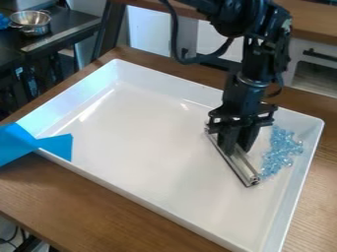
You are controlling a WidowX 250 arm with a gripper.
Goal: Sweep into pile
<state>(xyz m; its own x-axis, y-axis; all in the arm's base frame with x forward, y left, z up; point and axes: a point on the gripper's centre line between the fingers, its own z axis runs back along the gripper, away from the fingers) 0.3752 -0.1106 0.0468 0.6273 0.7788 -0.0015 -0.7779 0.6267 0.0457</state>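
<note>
My gripper (pixel 237 147) hangs over the right part of the white tray (pixel 151 133), shut on a silver bar-shaped sweeper (pixel 239 165). The sweeper rests on or just above the tray floor, slanting from upper left to lower right. Just to its right, clear blue pieces (pixel 282 150) lie in a loose, elongated heap beside the tray's right wall. The sweeper's lower end is close to the heap's lower left edge; whether they touch I cannot tell.
Raised walls enclose the tray on a brown wooden table (pixel 79 202). Blue tape (pixel 33 143) lies over its left corner. A metal pot (pixel 31 21) stands on a dark surface at the upper left. White drawers (pixel 313 61) are behind the table.
</note>
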